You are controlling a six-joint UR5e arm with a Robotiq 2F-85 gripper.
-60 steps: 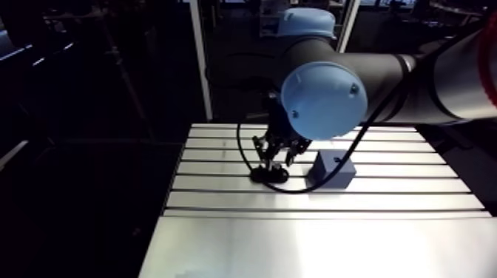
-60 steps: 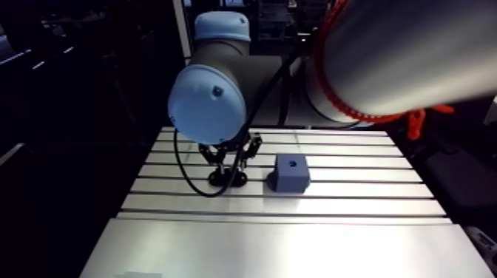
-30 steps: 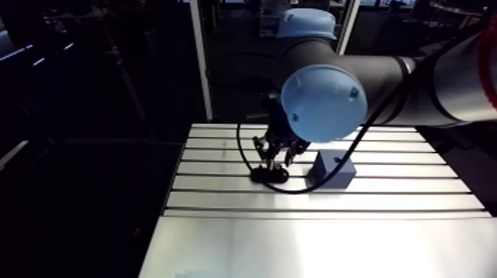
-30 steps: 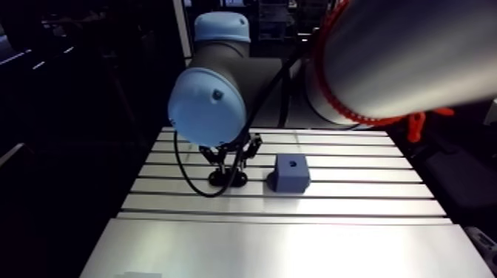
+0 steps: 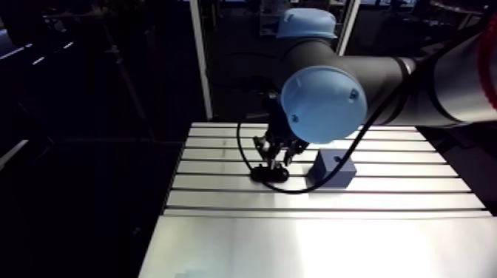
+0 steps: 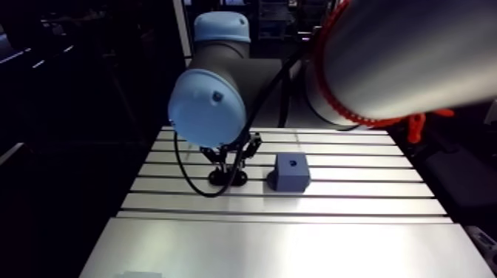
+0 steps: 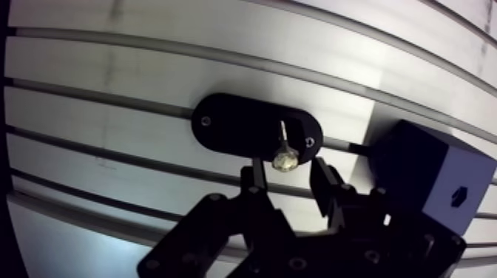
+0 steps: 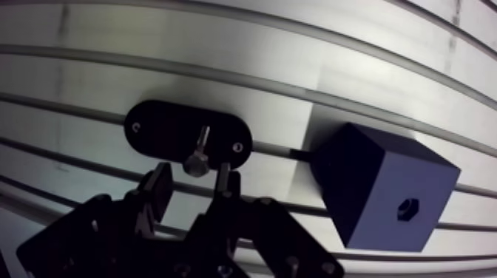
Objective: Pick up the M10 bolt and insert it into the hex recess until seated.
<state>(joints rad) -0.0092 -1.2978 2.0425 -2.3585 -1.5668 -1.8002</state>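
The gripper [image 7: 287, 170] hangs over the black oval holder [image 7: 233, 126], fingers [image 7: 257, 181] spread and gripping nothing, the M10 bolt [image 7: 284, 157] standing in the holder between them. The blue block [image 8: 381, 181] with its hex recess [image 8: 404, 208] sits just beside the holder.

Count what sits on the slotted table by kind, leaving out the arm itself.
Small silvery metal bolt: 1
Black oval holder plate: 1
Dark blue cube block with hex recess: 1
Total: 3
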